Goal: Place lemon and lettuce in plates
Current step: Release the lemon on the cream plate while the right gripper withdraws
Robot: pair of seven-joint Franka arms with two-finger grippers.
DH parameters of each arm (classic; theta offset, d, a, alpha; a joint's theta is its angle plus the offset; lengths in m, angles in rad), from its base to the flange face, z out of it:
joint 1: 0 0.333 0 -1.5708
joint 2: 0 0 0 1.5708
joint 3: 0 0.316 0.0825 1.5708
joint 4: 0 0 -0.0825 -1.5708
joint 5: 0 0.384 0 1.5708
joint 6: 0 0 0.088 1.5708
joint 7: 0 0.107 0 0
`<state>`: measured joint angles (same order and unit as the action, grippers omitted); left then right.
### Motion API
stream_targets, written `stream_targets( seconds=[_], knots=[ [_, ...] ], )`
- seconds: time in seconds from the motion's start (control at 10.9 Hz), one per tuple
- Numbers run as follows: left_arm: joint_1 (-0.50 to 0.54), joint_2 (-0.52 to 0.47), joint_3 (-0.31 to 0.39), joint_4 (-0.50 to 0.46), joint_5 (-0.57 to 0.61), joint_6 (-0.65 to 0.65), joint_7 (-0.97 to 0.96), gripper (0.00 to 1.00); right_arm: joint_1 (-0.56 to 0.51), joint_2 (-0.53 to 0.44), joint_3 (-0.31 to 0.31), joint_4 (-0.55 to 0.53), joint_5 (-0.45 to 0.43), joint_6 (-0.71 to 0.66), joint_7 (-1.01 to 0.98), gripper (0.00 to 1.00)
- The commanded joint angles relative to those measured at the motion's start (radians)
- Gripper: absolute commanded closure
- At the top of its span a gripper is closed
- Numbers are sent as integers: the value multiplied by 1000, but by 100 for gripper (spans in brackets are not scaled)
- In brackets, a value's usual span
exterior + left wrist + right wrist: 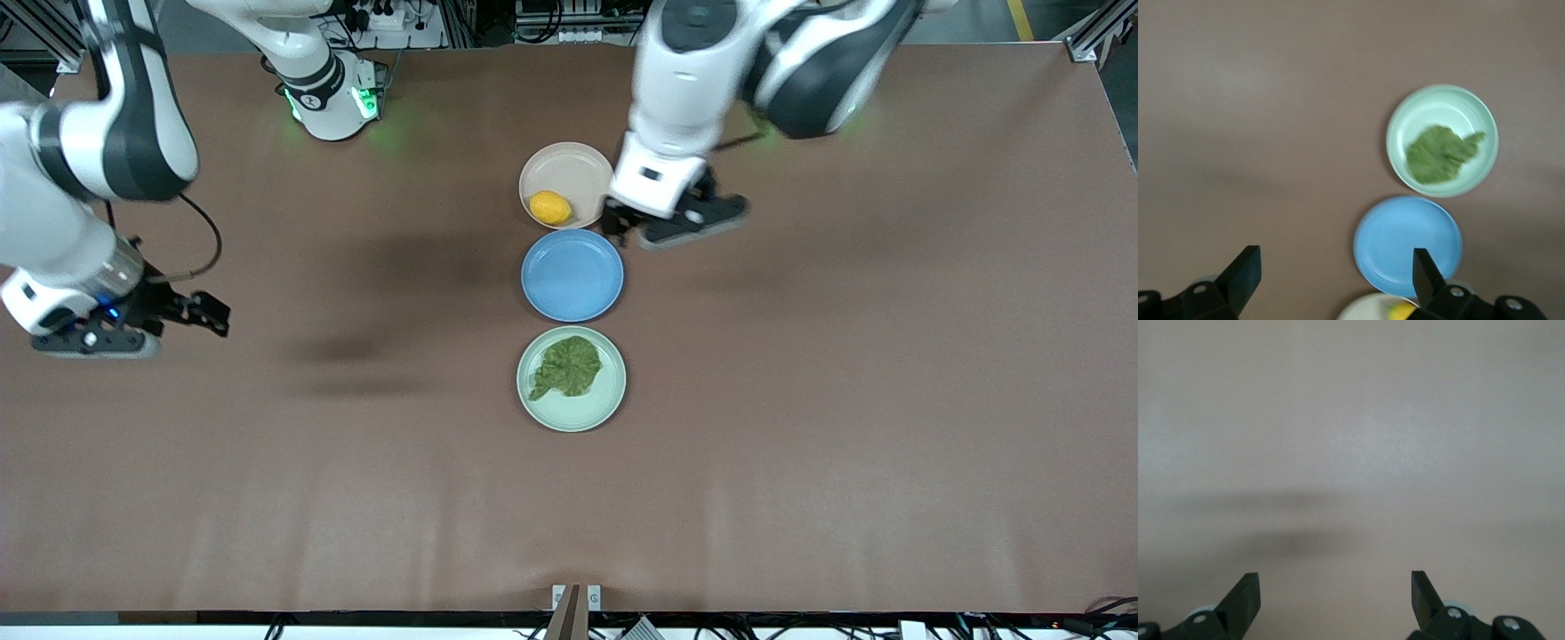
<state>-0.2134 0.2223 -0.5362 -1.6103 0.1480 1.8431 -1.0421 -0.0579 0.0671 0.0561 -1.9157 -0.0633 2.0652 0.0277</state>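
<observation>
A bright yellow lemon (550,207) lies in a pale beige-pink plate (578,165). A plain mid-blue plate (573,276) is a single solid colour. A dark green, crinkled lettuce leaf (568,366) lies on a pale mint green plate (600,404). The table (889,400) is a uniform dull brown, unpatterned. Both arms are glossy white with black joint sections. The left gripper (620,233) and the right gripper (218,316) have black fingers.

brown desk (800,427), three plates in a row

beige-pink plate (569,165) just beside the left fingers (618,222), then blue plate (572,276), mint green plate (587,404) nearest the front camera.
</observation>
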Motion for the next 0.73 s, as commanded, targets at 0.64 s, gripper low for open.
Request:
stream_targets(
  seconds=[0.64],
  knots=[
    [492, -70, -16, 90, -44, -113, 575, 0, -4, -26, 33, 437, -1, -505, 8, 0]
  ],
)
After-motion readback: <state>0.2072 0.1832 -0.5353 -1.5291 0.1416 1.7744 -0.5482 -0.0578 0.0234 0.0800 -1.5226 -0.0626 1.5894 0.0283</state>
